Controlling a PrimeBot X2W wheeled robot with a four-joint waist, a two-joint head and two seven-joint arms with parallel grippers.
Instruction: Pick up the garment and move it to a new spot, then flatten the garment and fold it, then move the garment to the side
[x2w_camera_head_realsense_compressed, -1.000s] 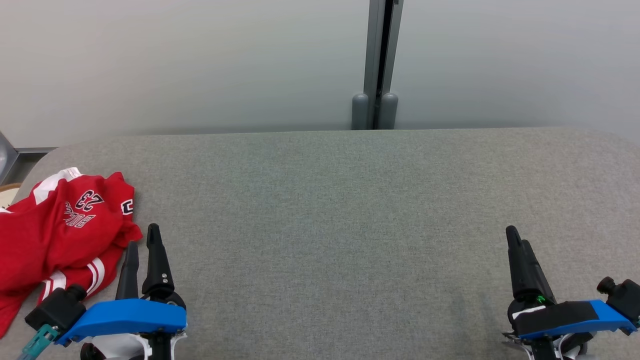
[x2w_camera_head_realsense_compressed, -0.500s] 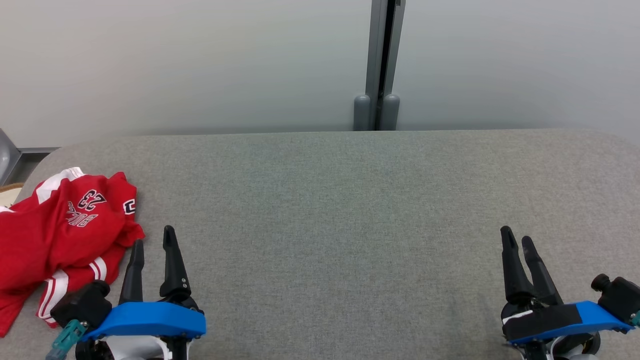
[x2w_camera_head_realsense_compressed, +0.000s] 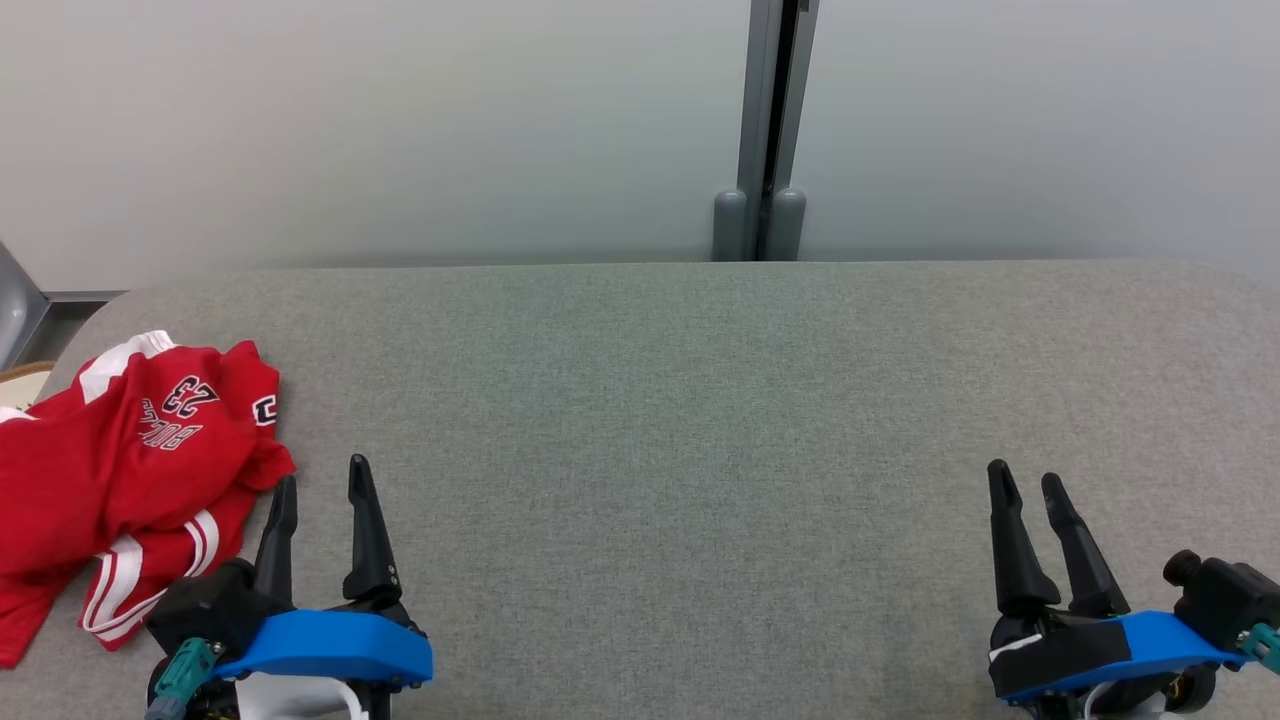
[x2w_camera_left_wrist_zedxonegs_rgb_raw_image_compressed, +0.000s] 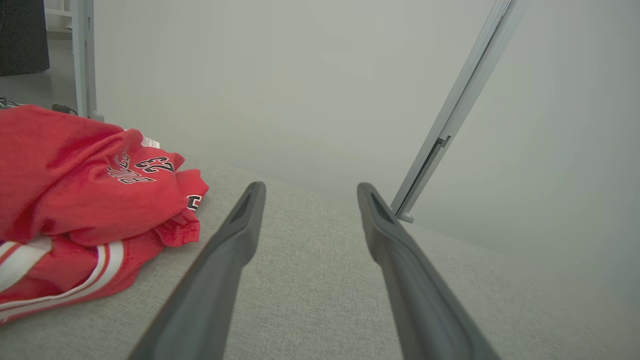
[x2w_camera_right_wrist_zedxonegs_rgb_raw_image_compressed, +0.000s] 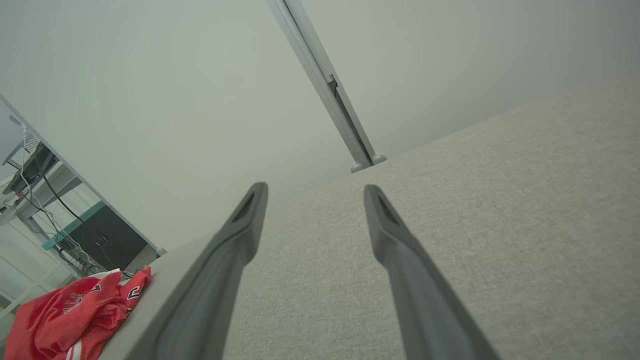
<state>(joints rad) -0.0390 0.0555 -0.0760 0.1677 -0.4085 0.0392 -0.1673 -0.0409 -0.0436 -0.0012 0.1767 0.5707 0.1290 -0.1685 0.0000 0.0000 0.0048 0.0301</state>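
At my lower left, left gripper (x2w_camera_head_realsense_compressed: 321, 472): my two dark fingers stand wide apart, with nothing between them, and their tips point away from me over the table (x2w_camera_head_realsense_compressed: 650, 400).
Left gripper, contact: I hold nothing. The finger nearer the shirt (x2w_camera_head_realsense_compressed: 120, 470) lies just beside its red edge. In the left wrist view a narrow strip of bare table shows between that finger and the cloth, so I take them as apart.
Right gripper (x2w_camera_head_realsense_compressed: 1023, 472): at my lower right, jaws spread open and empty, with bare table beneath and ahead of the fingers, well apart from the shirt.
Shirt: a red jersey with white stripes and a dark number 23, crumpled in a heap at the left end of the table, unfolded. One part runs past the left edge of the head view.
Table: a grey woven surface with rounded corners, running from the shirt across to my right gripper.
Behind the table: pale wall panels, with a grey post (x2w_camera_head_realsense_compressed: 765, 130) standing upright between them at the far edge.
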